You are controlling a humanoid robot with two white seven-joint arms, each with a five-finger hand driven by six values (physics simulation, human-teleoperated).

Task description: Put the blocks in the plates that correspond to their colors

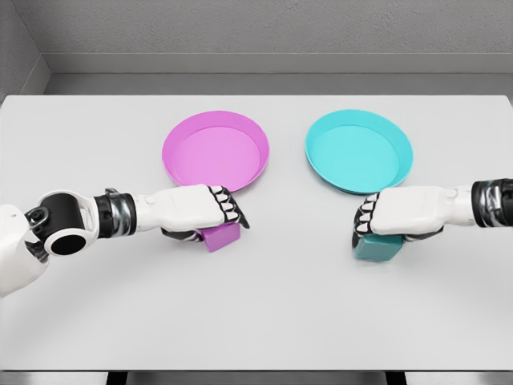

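Left hand (192, 210) clamps purple block (220, 237) (near purple plate (215, 151)) — right hand (401, 212) clamps teal block (377, 247), near teal plate (358, 151).

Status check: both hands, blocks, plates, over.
Left hand shut on purple block; right hand shut on teal block. Purple plate and teal plate empty. Paths clear.

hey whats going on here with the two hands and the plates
A two-armed robot is sorting blocks by colour. Its left hand is closed over a purple block just in front of the purple plate, and its right hand is closed over a teal block just in front of the teal plate. Both blocks are low near the white table, and both plates hold nothing yet.
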